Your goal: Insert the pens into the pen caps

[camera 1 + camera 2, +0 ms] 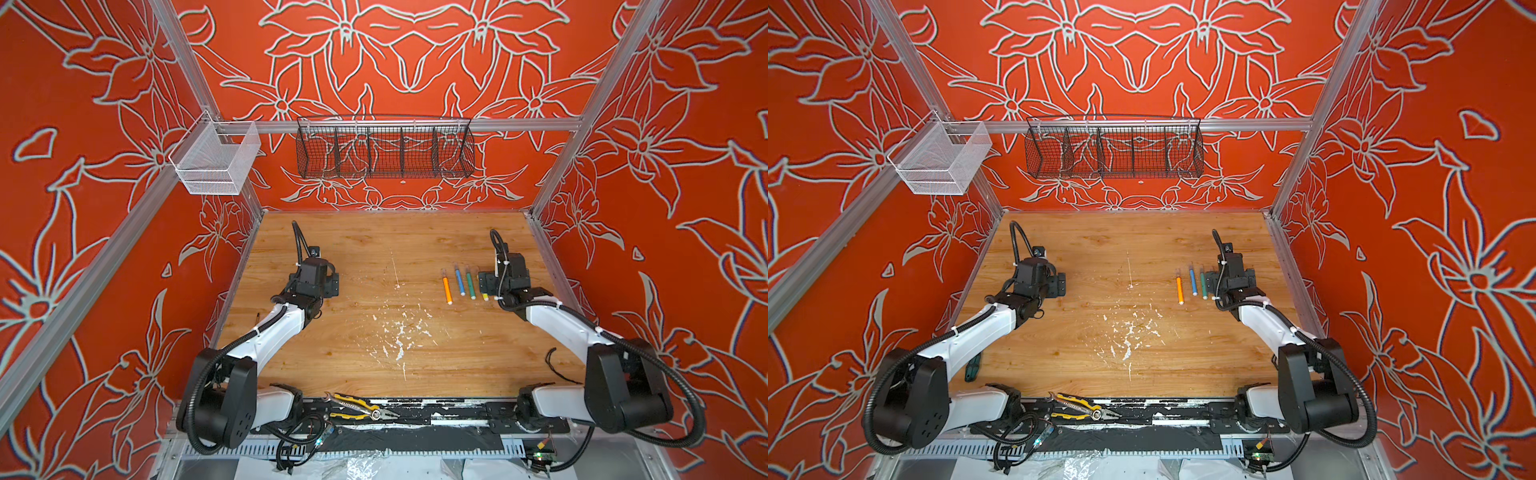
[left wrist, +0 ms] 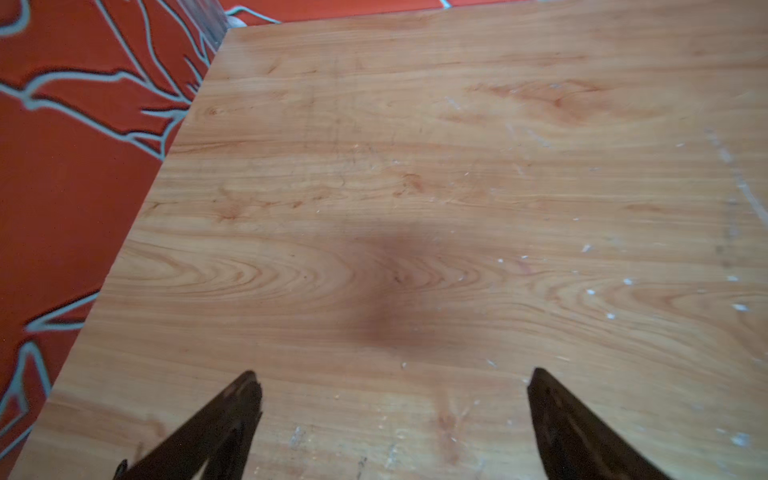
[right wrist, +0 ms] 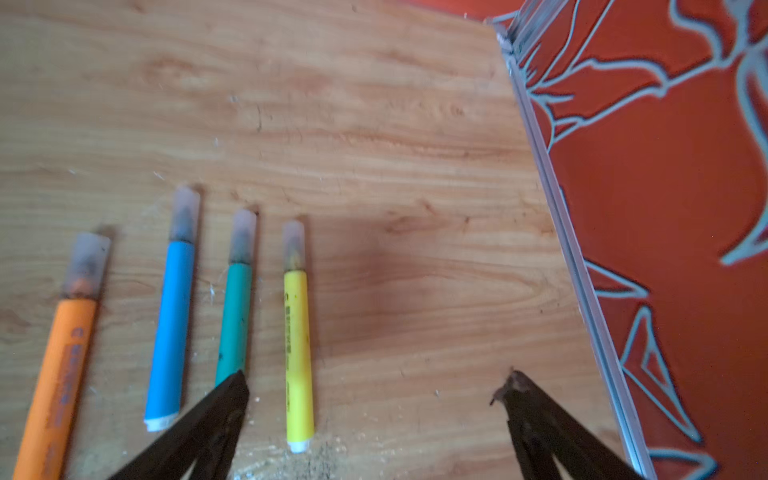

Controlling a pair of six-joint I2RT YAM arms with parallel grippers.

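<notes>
Right wrist view: right hand [image 3: 376,378] wide open, empty, near slim yellow plastic pen [image 3: 297,353]; likely light, stiff, slippery; grip mid-barrel.

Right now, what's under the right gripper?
The yellow pen, capped, lies flat on the table below the open right gripper. One finger covers the green pen's uncapped end. In a top view the gripper hides all but the yellow pen's end.
</notes>
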